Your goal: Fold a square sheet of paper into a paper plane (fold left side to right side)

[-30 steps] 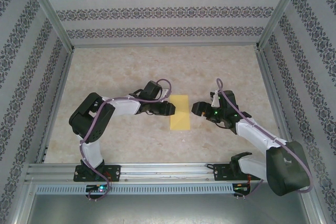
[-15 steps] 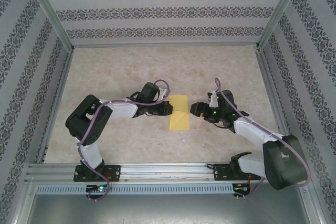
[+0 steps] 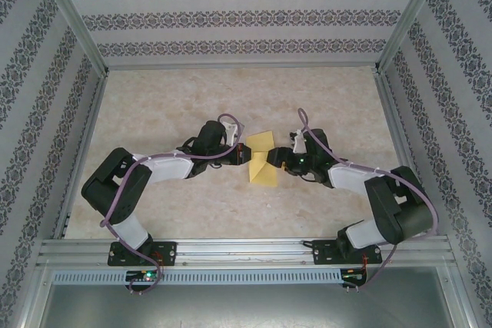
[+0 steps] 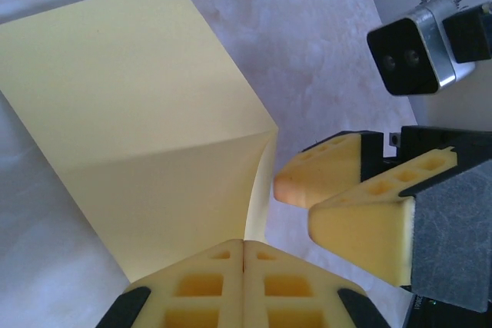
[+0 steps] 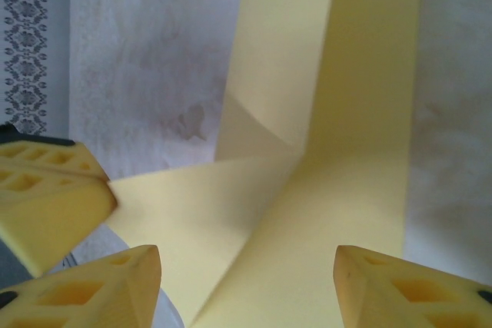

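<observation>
One sheet of paper (image 3: 263,168), mid-frame from above, one edge raised. Two grippers: left gripper (image 4: 243,265), bottom of its wrist view, pinching that edge; right gripper (image 5: 246,266) spread, straddling the sheet.

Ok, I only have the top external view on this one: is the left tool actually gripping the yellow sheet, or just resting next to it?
Observer: Gripping. In the left wrist view the left tool is shut, and a raised part of the yellow sheet curls down into its closed jaws.
Operator: And the right tool, is it holding anything?
Observer: No. In the right wrist view the right tool is open. Its jaws are wide apart with the sheet lying between them, unpinched.
Operator: Any crease yet?
Observer: Yes. The left wrist view shows a fold line across the sheet where the lifted flap meets the flat part.
</observation>
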Available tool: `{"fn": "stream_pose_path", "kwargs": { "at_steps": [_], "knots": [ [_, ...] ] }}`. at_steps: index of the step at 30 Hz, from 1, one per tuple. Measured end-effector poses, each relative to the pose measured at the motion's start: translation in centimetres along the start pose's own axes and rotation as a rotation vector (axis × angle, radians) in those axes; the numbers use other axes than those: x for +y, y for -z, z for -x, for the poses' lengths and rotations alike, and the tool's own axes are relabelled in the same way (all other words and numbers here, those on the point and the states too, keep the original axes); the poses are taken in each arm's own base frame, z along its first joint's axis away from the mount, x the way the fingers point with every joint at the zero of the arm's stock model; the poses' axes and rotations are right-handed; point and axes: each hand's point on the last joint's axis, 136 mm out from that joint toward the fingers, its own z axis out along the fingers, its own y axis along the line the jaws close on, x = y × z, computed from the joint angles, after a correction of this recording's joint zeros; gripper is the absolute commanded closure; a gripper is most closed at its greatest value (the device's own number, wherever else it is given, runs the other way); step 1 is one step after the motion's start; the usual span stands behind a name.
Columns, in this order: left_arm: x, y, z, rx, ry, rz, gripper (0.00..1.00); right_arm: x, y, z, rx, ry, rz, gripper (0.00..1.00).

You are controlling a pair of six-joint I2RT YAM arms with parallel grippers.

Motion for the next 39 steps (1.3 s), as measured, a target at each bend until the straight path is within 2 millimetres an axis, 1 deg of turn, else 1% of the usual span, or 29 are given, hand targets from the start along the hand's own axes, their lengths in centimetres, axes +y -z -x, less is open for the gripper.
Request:
{"fn": "stream_pose_path", "kwargs": {
  "at_steps": [5,9,11,13,16,21,24,26,30,34,36,39],
  "knots": [
    [0.0,0.0,0.0,-0.006,0.004,-0.003,1.00,0.6,-1.4,0.8,-0.007,0.008,0.037,0.44],
    [0.0,0.0,0.1,-0.015,0.009,-0.006,1.00,0.3,-2.1,1.2,-0.016,-0.004,0.052,0.46],
    [0.1,-0.1,0.2,-0.019,0.014,-0.004,1.00,0.5,-2.4,1.2,-0.020,-0.004,0.064,0.47],
    [0.5,-0.3,0.1,-0.020,0.018,0.007,1.00,0.7,-2.6,1.4,-0.027,-0.002,0.073,0.49],
    [1.3,-0.7,-0.3,-0.016,0.029,0.025,1.00,0.9,-2.8,1.6,-0.035,0.002,0.086,0.53],
    [2.9,-1.5,-1.6,0.010,0.059,0.056,1.00,0.9,-3.3,1.5,-0.037,-0.001,0.087,0.59],
    [3.4,-1.8,-1.8,0.015,0.070,0.064,1.00,0.6,-3.6,1.2,-0.033,-0.001,0.077,0.62],
    [3.4,-1.9,-1.8,0.013,0.070,0.063,0.98,0.5,-3.8,1.1,-0.034,0.000,0.072,0.64],
    [3.4,-1.9,-1.7,0.010,0.069,0.063,0.94,0.2,-4.1,1.1,-0.040,0.000,0.059,0.71],
    [3.4,-1.8,-1.7,0.007,0.068,0.067,0.86,0.0,-4.1,1.2,-0.048,0.003,0.052,0.84],
    [3.4,-1.8,-1.6,0.004,0.066,0.070,0.85,0.0,-4.1,1.2,-0.051,0.002,0.050,0.91],
    [2.9,-0.9,-0.9,-0.020,0.045,0.080,0.79,0.0,-4.0,1.3,-0.057,0.003,0.047,1.00]
  ]
}}
